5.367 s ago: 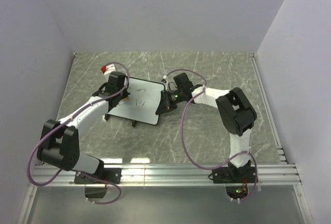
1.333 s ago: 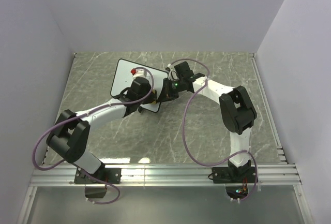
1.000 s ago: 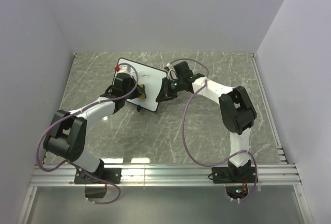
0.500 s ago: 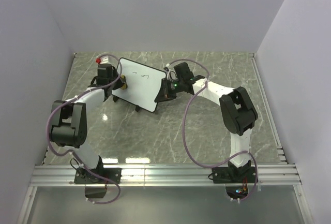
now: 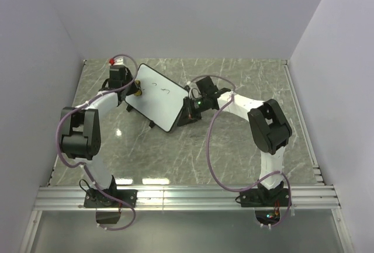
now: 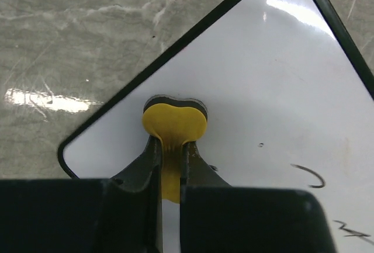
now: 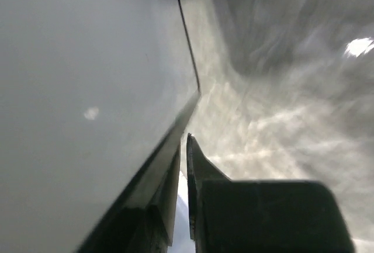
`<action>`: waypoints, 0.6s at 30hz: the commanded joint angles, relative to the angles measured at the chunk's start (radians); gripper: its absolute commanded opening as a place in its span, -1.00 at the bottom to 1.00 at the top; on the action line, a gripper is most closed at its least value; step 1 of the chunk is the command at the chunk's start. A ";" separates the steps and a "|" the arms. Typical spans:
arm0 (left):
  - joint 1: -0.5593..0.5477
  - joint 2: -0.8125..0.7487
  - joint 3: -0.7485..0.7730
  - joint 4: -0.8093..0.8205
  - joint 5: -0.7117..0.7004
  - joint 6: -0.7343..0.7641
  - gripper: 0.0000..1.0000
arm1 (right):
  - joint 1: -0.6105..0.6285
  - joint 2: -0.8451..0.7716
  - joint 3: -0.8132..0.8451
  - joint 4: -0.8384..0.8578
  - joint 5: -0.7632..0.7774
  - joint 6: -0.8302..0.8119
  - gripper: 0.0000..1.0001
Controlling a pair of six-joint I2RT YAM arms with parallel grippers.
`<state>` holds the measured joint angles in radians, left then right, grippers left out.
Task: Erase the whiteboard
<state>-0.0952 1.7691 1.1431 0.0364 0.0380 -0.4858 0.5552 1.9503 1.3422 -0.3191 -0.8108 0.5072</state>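
The whiteboard [image 5: 160, 102] is white with a thin black frame and stands tilted on the marble table, turned cornerwise. My right gripper [image 5: 188, 110] is shut on its right edge; in the right wrist view the board [image 7: 87, 89] fills the left and its rim sits between the fingers [image 7: 182, 143]. My left gripper [image 5: 134, 89] is shut on a yellow-black eraser [image 6: 174, 125], which presses on the board's face [image 6: 280, 89] near its far left corner. Two small black scribbles [image 6: 310, 174] are on the face.
Grey marble table [image 5: 234, 142] enclosed by white walls at left, back and right. A metal rail [image 5: 187, 197] runs along the near edge by the arm bases. Purple cables loop off both arms.
My left gripper has swept the eraser from the board's middle to its far left corner. The board has swung round in my right gripper. Some of the earlier scribbles are gone.
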 commanded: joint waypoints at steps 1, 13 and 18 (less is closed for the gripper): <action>-0.107 -0.005 -0.011 -0.003 0.080 -0.003 -0.99 | 0.074 -0.001 -0.009 -0.127 -0.116 -0.030 -1.00; -0.389 -0.004 0.007 -0.004 0.053 -0.111 -0.99 | 0.092 0.016 0.011 -0.143 -0.108 -0.047 -1.00; -0.455 -0.002 0.006 -0.021 0.028 -0.129 -0.99 | 0.092 0.015 0.017 -0.149 -0.103 -0.056 -1.00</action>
<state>-0.4469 1.6985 1.1675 0.0608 -0.0769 -0.5369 0.5686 1.9511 1.3373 -0.4389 -0.8684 0.5529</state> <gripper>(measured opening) 0.101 0.009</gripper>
